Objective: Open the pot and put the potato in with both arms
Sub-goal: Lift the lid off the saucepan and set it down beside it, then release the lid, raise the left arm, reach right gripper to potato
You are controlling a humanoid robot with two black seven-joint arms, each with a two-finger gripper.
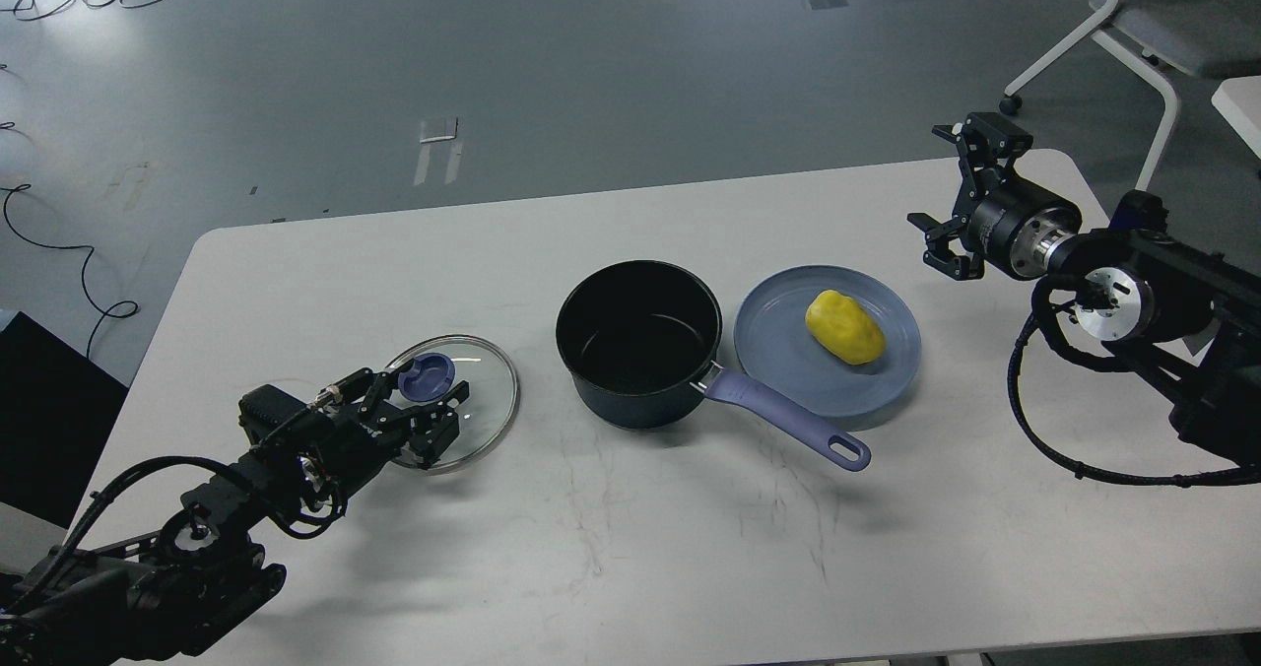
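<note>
- The pot (638, 343) stood uncovered near the middle of the table (630, 548), its dark inside bare; its purple handle (788, 418) ran toward the near right, the end hole pointing at the front edge.
- The potato (844, 326) lay on a blue-grey plate (788, 351) just right of the pot, toward the plate's far right part; the plate's near rim passed beneath the handle.
- The glass lid (483, 390) lay to the left of the pot and apart from it, nearer the table's left edge; its purple knob (427, 375) faced up.
- The left gripper (419, 420) sat over the lid, fingers spread either side of the knob; whether they touched the knob could not be told.
- The right gripper (951, 193) hung above the far right corner of the table, well apart from the plate, its fingers spread wide with nothing between them.
- Beyond the far edge lay grey floor (591, 75); a white chair (1133, 35) stood past the right corner, and cables (59, 242) trailed at the left.
</note>
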